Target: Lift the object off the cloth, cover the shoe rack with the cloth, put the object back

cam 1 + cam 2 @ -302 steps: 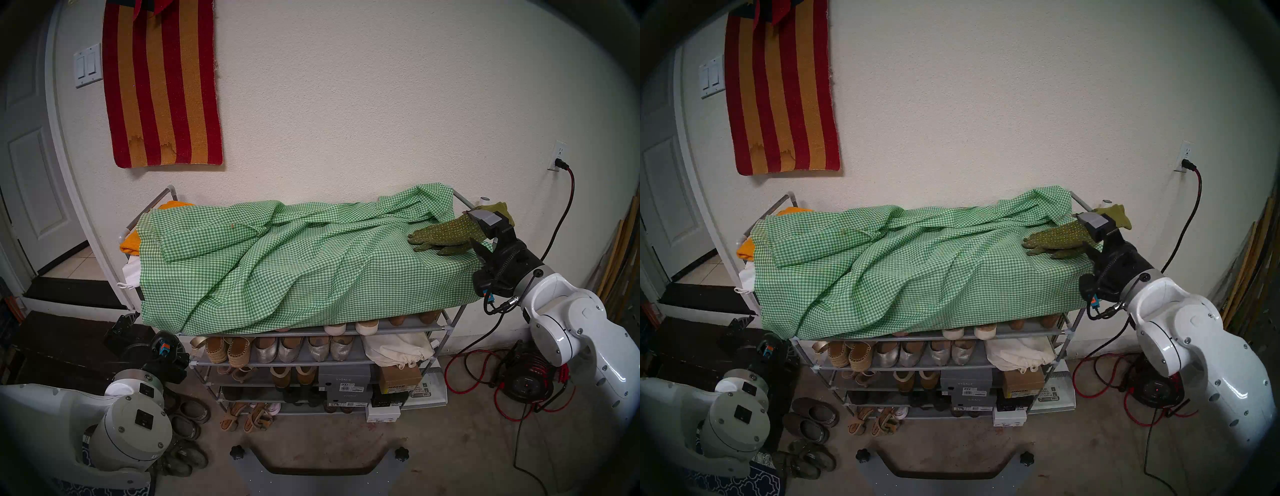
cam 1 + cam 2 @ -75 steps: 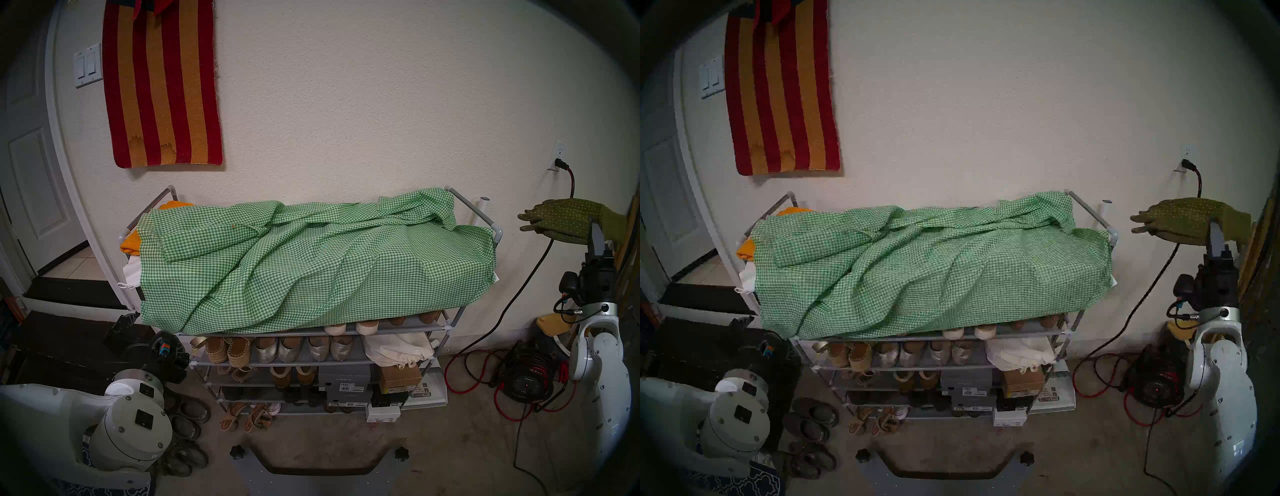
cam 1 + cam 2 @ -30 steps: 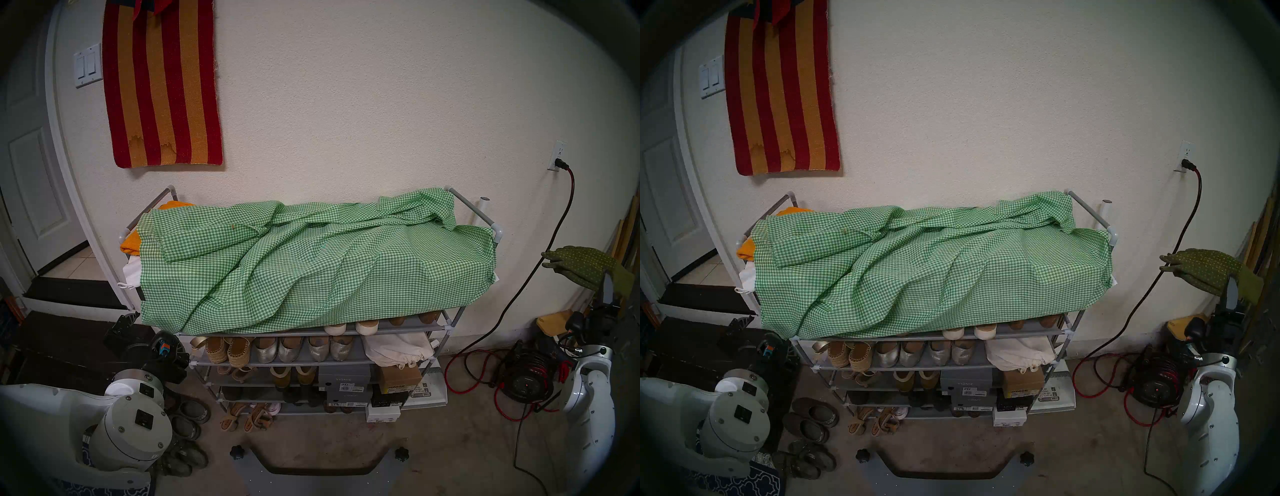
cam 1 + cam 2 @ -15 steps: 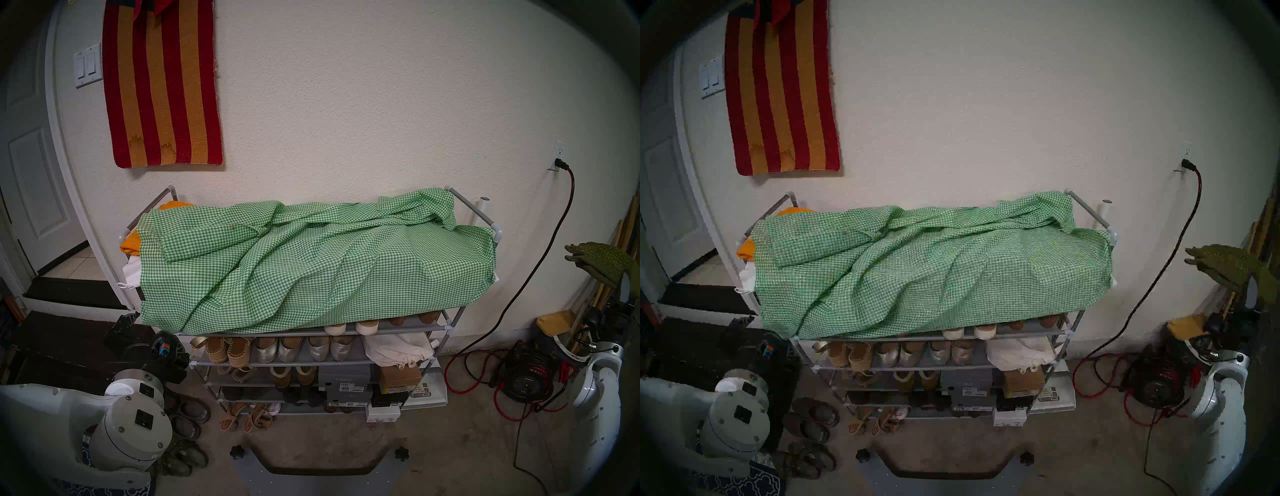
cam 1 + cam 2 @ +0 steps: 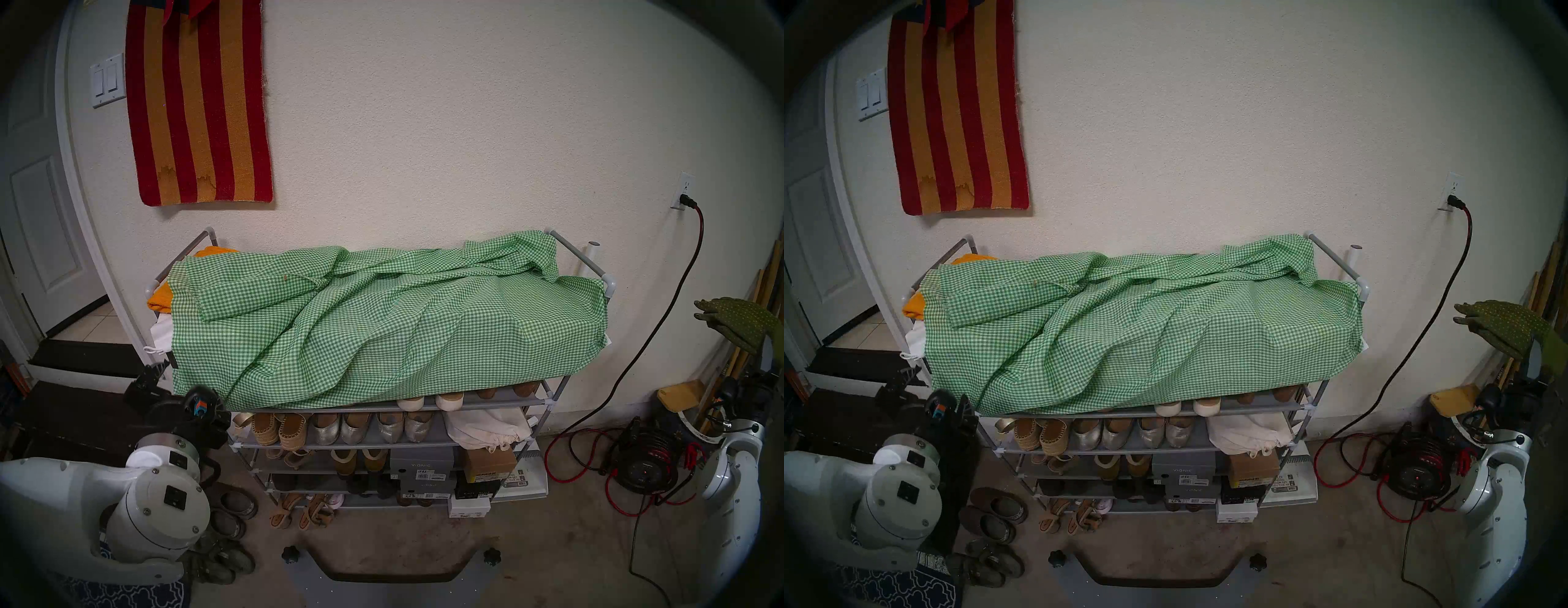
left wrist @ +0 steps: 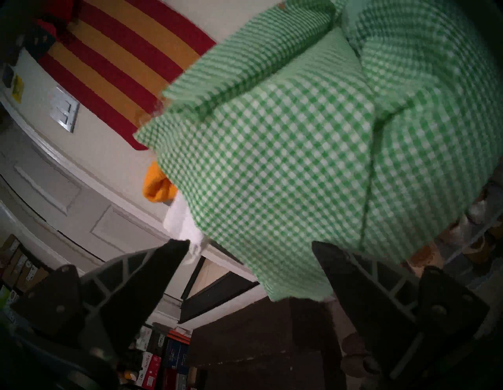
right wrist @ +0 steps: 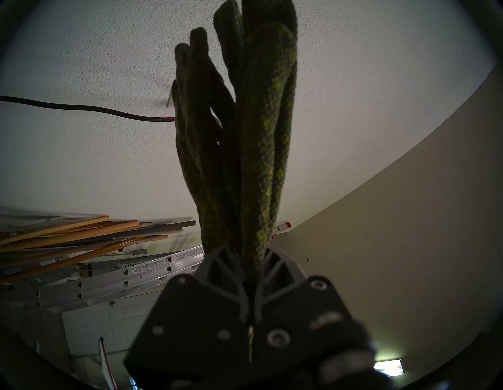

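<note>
The wide grey metal-tube shoe rack (image 5: 547, 399) with white corner joints stands against the cream wall, and every place below is given from it. A large green-and-white gingham cloth (image 5: 382, 322) lies rumpled over the rack's top, its front edge hanging just past the top shelf, so the shelves of shoes and boxes beneath remain uncovered. At the rack's left end a folded orange cloth (image 5: 163, 297) pokes out from under the gingham.

Well off the rack's right end, the right gripper (image 7: 249, 269) has its jaws clamped on the pair of olive-green knit gloves (image 5: 738, 320) with yellow dots, near their cuffs; the gloves' fingers stick out toward the rack, held in the air at about the height of its top and clear of the cloth. The right wrist view shows the 2 gloves (image 7: 245, 130) pinched together between the jaws.

At the rack's left front corner the left gripper (image 6: 250, 246) has its jaws wide apart, holding nothing. In the left wrist view the hanging corner of the gingham (image 6: 299, 168) sits just beyond the fingertips (image 6: 177, 246), not touching them.

On the wall above the rack's left end hangs a red-and-gold striped rug (image 5: 199, 102)
</note>
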Motion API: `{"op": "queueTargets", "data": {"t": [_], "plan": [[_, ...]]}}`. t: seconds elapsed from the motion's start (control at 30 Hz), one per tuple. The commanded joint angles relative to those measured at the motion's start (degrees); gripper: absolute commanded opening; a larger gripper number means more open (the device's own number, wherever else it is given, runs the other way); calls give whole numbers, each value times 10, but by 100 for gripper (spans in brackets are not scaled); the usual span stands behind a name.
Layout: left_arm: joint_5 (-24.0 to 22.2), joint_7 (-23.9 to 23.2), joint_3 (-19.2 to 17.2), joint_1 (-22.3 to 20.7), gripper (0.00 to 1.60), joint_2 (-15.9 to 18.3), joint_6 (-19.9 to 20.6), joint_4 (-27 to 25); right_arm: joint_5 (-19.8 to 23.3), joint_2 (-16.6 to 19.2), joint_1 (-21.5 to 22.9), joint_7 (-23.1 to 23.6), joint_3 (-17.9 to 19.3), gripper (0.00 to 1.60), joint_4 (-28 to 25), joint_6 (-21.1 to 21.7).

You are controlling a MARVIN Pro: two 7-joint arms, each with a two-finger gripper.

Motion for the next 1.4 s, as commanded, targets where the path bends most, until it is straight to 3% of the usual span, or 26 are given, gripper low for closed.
{"op": "queueTargets", "data": {"t": [0.0,0.07,0.27,0.53,0.7,0.83,1.07,1.1,1.13,1.2,1.37], "plan": [[49,58,-38,-11,160,-1,29,-1,-2,2,-1,0,-1,0,0,-1],[81,48,-41,-4,160,-1,63,-1,-2,2,-1,0,-1,0,0,-2],[130,8,-56,-10,160,-1,99,-1,-1,2,-1,0,-1,0,0,-2],[187,-53,-104,-37,160,-7,145,33,-1,2,-1,0,-1,0,0,-2],[216,-86,-140,-50,160,-28,176,37,-1,2,-1,0,-1,0,0,-2],[219,-106,-157,-36,160,-42,195,-1,-1,2,-1,0,-1,0,0,-2],[208,-155,-176,-7,160,-77,250,-1,-2,2,-1,0,-1,0,0,-2],[206,-148,-179,-2,124,-80,256,-1,-2,2,-1,0,-1,0,0,-2],[213,-170,-190,0,109,-85,266,-1,-2,2,-1,0,-1,0,0,-2],[208,-181,-205,3,0,-93,270,-1,-2,2,-1,0,-1,0,0,-2],[222,-212,-245,18,0,-112,270,-1,-2,2,-1,0,-1,0,0,-2]]}}
